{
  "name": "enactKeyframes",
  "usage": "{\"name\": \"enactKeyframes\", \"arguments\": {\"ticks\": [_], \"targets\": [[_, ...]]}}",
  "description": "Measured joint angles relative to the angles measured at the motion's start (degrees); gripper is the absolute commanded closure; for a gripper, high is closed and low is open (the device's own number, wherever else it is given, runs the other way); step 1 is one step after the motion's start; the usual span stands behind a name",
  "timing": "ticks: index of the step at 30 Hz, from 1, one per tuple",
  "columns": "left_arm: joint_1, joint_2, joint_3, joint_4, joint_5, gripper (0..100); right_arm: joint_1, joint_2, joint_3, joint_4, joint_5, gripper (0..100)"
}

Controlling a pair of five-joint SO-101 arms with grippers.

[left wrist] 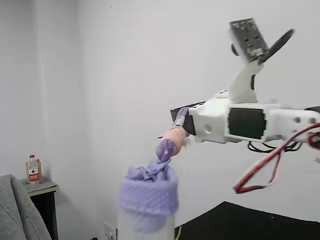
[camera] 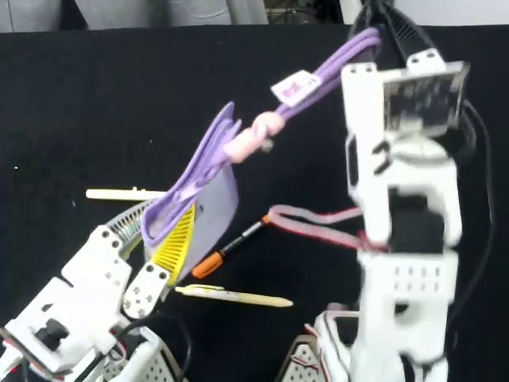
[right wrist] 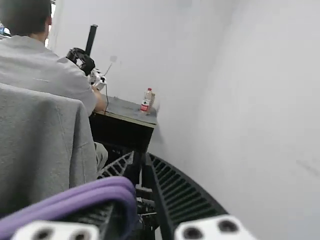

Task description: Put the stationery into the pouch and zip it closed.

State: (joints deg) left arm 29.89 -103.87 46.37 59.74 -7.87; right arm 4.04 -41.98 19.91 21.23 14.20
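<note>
A big black desk [camera: 95, 95] carries the loose things. Two white robot arms stand at its near edge. The left arm [camera: 79, 294] is raised. The right arm [camera: 402, 231] stands tall.

There is one soft purple cloth pouch [camera: 215, 199]. It is up in the air, off the desk, and hangs between the two arms. The left gripper [camera: 167, 223] has one yellow finger and one pale ribbed finger, and these fingers are pressed onto the bottom end of the pouch. One long purple strap [camera: 334, 68] runs from the top of the pouch up to the right gripper [camera: 372, 36]. Its black fingers are pinched on the strap's far end.

Three writing things lie flat on the desk, all outside the pouch:
- One pale cream pen [camera: 127, 193] is beside the left arm's ribbed finger.
- One orange and black marker [camera: 231, 248] has its orange end just by the yellow finger.
- One yellow pen [camera: 235, 296] lies nearest the arm bases.

One red and white cable [camera: 318, 227] loops out from the right arm. One small pink charm [camera: 253, 142] sits where the strap meets the pouch. One little white tag [camera: 294, 85] hangs on the strap.
</note>
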Motion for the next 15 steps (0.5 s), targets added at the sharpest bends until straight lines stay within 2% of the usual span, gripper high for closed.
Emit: {"name": "enactKeyframes", "arguments": {"ticks": [6, 15], "targets": [[0.1, 0.1, -7.0, 4.5, 0.0, 97, 6.3, 13.0, -6.1, -1.1, -5.7, 98.7], [0.1, 0.3, -11.0, 8.1, 0.1, 97, 8.3, 23.5, -14.5, -1.3, -10.4, 98.7]]}}
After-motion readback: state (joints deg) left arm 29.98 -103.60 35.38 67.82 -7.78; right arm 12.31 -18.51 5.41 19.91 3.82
